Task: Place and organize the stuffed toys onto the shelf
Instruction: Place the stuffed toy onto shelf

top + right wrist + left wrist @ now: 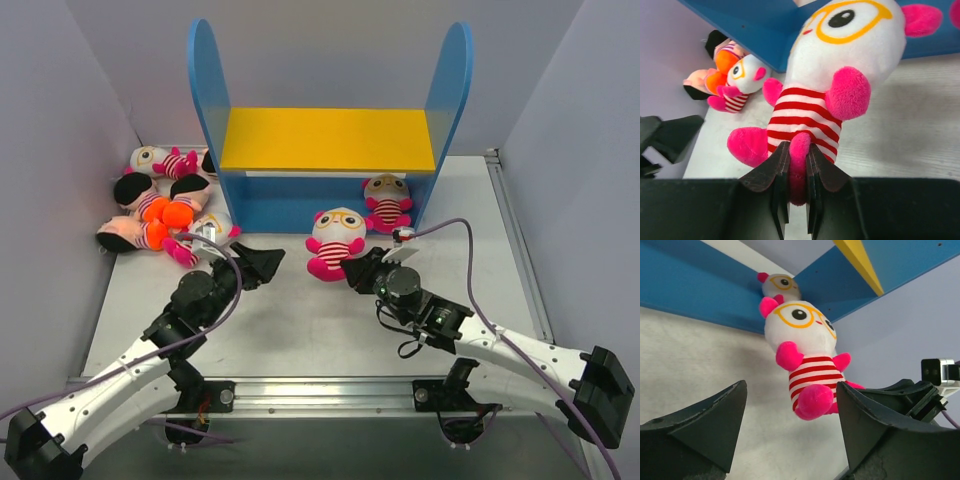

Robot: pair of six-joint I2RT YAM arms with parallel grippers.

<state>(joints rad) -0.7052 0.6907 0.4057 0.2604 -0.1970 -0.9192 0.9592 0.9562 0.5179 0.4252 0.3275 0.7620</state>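
Observation:
The shelf [328,140] stands at the back, with blue side panels and a yellow upper board. One striped stuffed toy [387,203] sits on its blue base. A second striped toy [337,243] is held above the table in front of it. My right gripper [358,268] is shut on that toy's pink leg [799,150], and the toy [840,65] is upright in the right wrist view. My left gripper [258,265] is open just left of the toy, which is beyond its fingertips [742,385] and not between them. Several more stuffed toys [160,205] lie piled at the left.
The pile holds striped and peach-headed orange toys beside the shelf's left panel [207,90], close to the left wall. Grey walls close in both sides. A metal rail [320,385] runs along the near table edge between the arm bases.

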